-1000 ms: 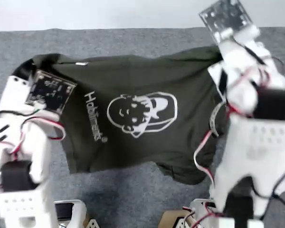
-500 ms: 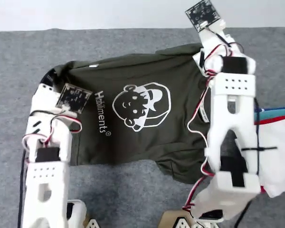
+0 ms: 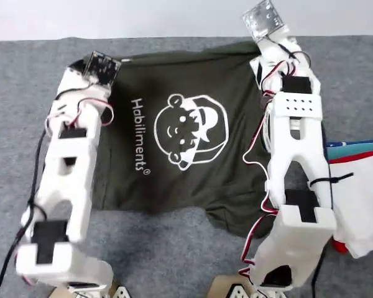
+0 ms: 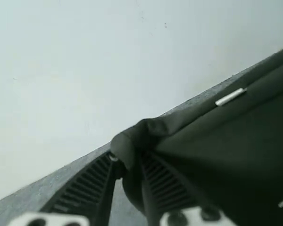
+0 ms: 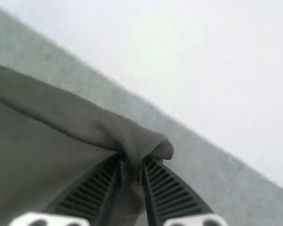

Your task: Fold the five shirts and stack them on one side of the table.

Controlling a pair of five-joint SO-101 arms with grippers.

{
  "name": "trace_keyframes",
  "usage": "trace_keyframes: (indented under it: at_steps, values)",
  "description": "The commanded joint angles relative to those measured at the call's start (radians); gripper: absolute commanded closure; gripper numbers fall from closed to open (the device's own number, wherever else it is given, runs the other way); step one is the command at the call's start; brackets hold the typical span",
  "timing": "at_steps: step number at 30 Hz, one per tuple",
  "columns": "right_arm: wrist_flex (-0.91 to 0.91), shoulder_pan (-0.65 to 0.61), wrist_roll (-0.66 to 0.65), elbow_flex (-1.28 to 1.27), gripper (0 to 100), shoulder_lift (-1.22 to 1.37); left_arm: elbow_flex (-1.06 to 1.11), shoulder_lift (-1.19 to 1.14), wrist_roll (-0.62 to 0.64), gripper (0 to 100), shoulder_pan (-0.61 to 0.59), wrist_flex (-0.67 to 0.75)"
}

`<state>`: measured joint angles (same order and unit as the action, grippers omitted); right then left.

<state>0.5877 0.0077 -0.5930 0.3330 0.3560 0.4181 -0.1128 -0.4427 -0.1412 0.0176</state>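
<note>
A dark green shirt (image 3: 186, 155) with a white cartoon print lies stretched across the grey table (image 3: 25, 74), its top edge at the far side. My left gripper (image 4: 127, 169) is shut on a bunched corner of the shirt (image 4: 217, 155) at the far left. My right gripper (image 5: 131, 172) is shut on a fold of the shirt (image 5: 52, 141) at the far right. In the high view both arms extend toward the table's far edge, the left arm (image 3: 68, 161) along the shirt's left side and the right arm (image 3: 295, 155) along its right.
White, red and blue shirts (image 3: 360, 198) lie piled at the right edge, partly under the right arm. A white wall (image 3: 143, 18) runs behind the table's far edge. Bare grey table shows at the near middle.
Both arms have stretched away toward the far edge, pulling the shirt's top edge with them. The shirt has spread flatter and shifted toward the back.
</note>
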Motion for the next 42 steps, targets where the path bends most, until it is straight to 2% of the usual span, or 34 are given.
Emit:
trace_keyframes:
  at_steps: [1, 5, 13, 15, 19, 24, 34, 42]
  values:
    - [-0.105, 0.024, -0.005, 0.012, 98.7, 0.001, -0.193, -0.109, 0.037, 100, 0.006, 0.026]
    - [-0.159, 0.022, -0.051, 0.012, 98.7, 0.038, -0.325, -0.219, 0.132, 100, 0.011, 0.026]
    - [-0.160, 0.036, -0.109, 0.012, 98.7, 0.090, -0.381, -0.278, 0.132, 100, 0.026, 0.009]
    - [-0.136, 0.041, -0.117, 0.012, 98.7, 0.094, -0.398, -0.273, 0.109, 100, 0.029, -0.075]
    - [-0.024, 0.038, -0.153, 0.012, 98.7, 0.090, -0.469, -0.247, -0.044, 100, 0.029, -0.371]
    - [0.131, 0.038, -0.160, 0.012, 98.7, 0.088, -0.507, -0.210, -0.141, 100, 0.040, -0.666]
    - [0.467, 0.038, -0.196, 0.012, 98.7, -0.008, -0.507, -0.137, -0.393, 100, 0.060, -1.105]
    - [0.762, 0.045, -0.258, 0.012, 98.7, -0.065, -0.507, -0.107, -0.540, 100, 0.061, -1.366]
